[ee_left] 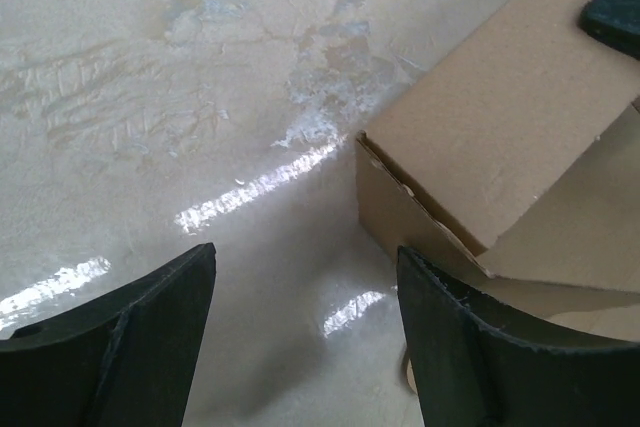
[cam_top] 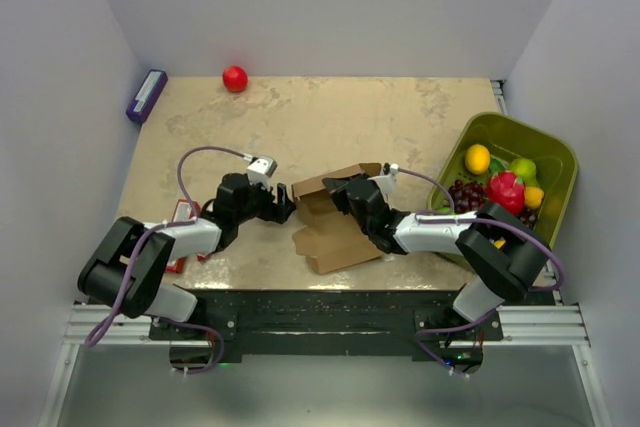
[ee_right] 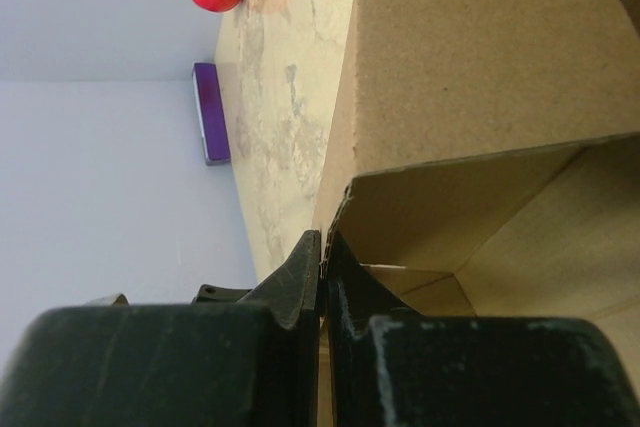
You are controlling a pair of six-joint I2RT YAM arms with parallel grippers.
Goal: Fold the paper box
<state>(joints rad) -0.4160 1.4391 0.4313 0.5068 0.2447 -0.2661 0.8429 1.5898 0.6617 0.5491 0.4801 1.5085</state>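
The paper box (cam_top: 335, 232) is plain brown cardboard, partly raised into shape in the middle of the table, with one flat flap lying towards the near edge. My right gripper (cam_top: 341, 190) is shut on the box's upright side wall. In the right wrist view the thin cardboard edge of the box (ee_right: 470, 77) sits pinched between the tips of the right gripper (ee_right: 321, 239). My left gripper (cam_top: 284, 205) stands open just left of the box. In the left wrist view the left gripper (ee_left: 305, 252) has only bare table between its fingers, and its right finger (ee_left: 470, 337) is close beside the corner of the box (ee_left: 500, 127).
A green basket (cam_top: 556, 152) of toy fruit stands at the right edge. A red ball (cam_top: 235, 78) and a small purple box (cam_top: 146, 95) lie at the back left. A red flat pack (cam_top: 180, 237) lies under the left arm. White walls enclose the table.
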